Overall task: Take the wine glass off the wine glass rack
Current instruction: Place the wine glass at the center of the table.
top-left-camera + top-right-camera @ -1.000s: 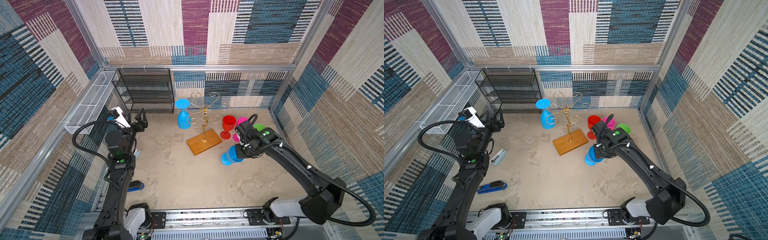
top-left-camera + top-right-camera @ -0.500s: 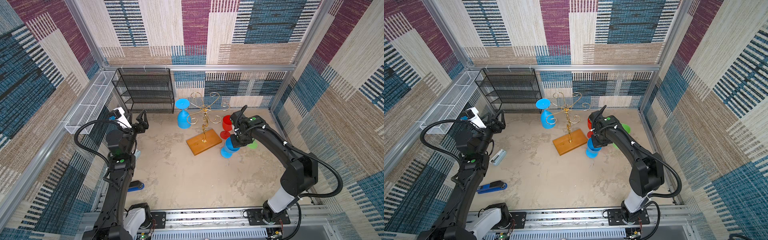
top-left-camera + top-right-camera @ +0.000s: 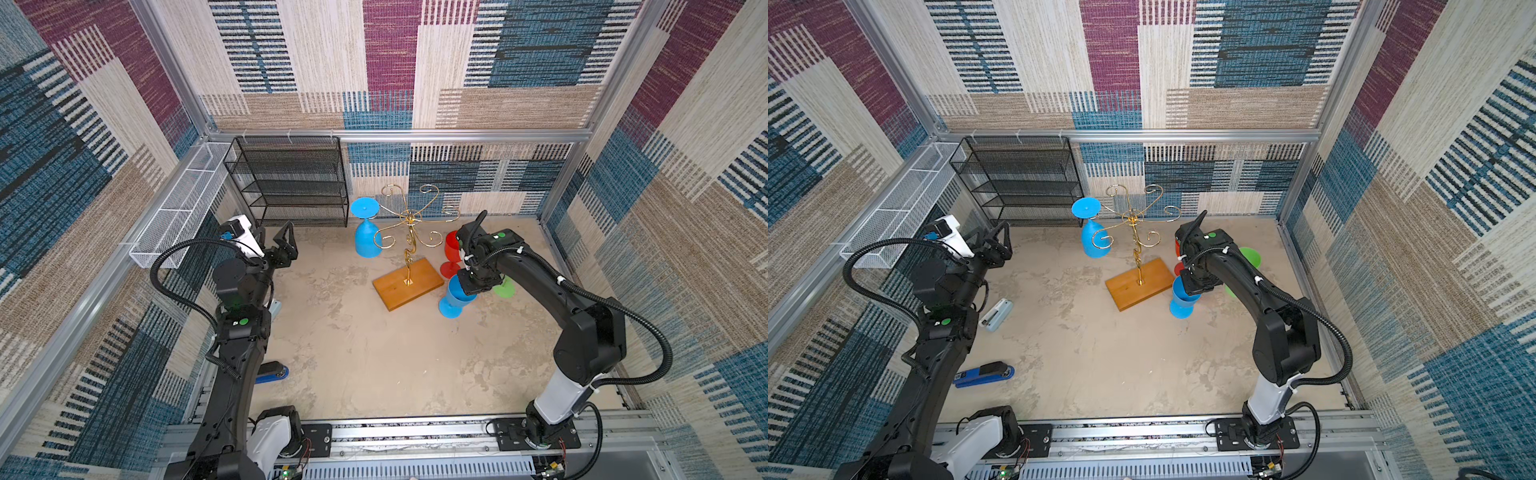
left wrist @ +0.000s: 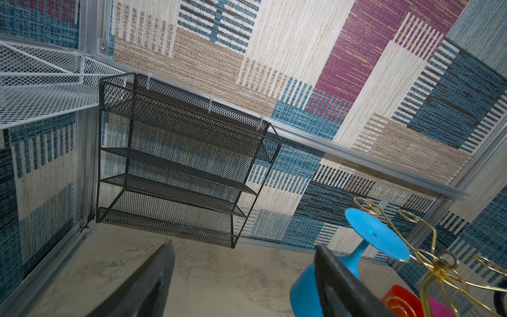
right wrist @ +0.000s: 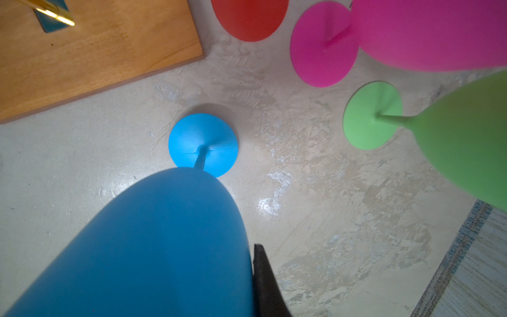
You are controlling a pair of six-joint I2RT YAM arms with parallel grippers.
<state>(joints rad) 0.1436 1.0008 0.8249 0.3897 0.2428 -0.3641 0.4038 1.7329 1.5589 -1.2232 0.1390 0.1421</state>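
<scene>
The right gripper sits over the rim of the standing blue glass. This glass is upright with its foot flat on the table, just beside the corner of the wooden base of the wine glass rack. It is off the rack. In the right wrist view one black finger lies against the outside of the bowl. The other finger is hidden, so it cannot be told whether the jaws are clamped on the rim or loosened.

The left gripper is raised above the table near the black mesh shelf. Its jaws are spread wide with nothing between them.

The rack stands upright in the middle of the table. One item is on it: the hanging blue glass, upside down with its foot seated in a scroll arm on the shelf side.

Other items noted:
- A red glass, a pink glass and a green glass stand grouped beyond the right gripper — partly hidden by the arm in both top views.
- A blue stapler lies near the left arm's base.
</scene>
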